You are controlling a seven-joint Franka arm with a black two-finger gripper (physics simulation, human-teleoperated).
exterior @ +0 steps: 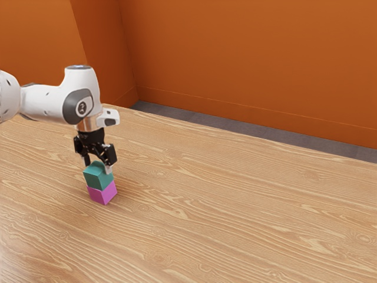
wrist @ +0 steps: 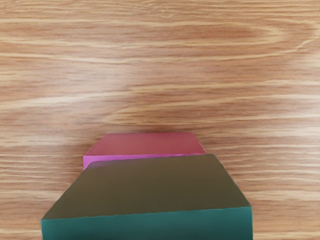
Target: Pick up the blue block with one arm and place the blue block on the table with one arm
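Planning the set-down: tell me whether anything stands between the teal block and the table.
The pink block stands beneath the teal block, between it and the table. Nothing visible bars a sideways path off it.

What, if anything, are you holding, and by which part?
I can't tell whether my pincer holds anything. It is at the upper part of the teal block, stacked on the pink one.

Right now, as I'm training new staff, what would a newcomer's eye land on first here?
Probably the teal block directly over the magenta block, with the black pincer at the teal one's top. Next, the vivid orange wall beyond the wood-grained table. In the wrist view, the teal block looms at the lower edge, the magenta one peeking out past it.
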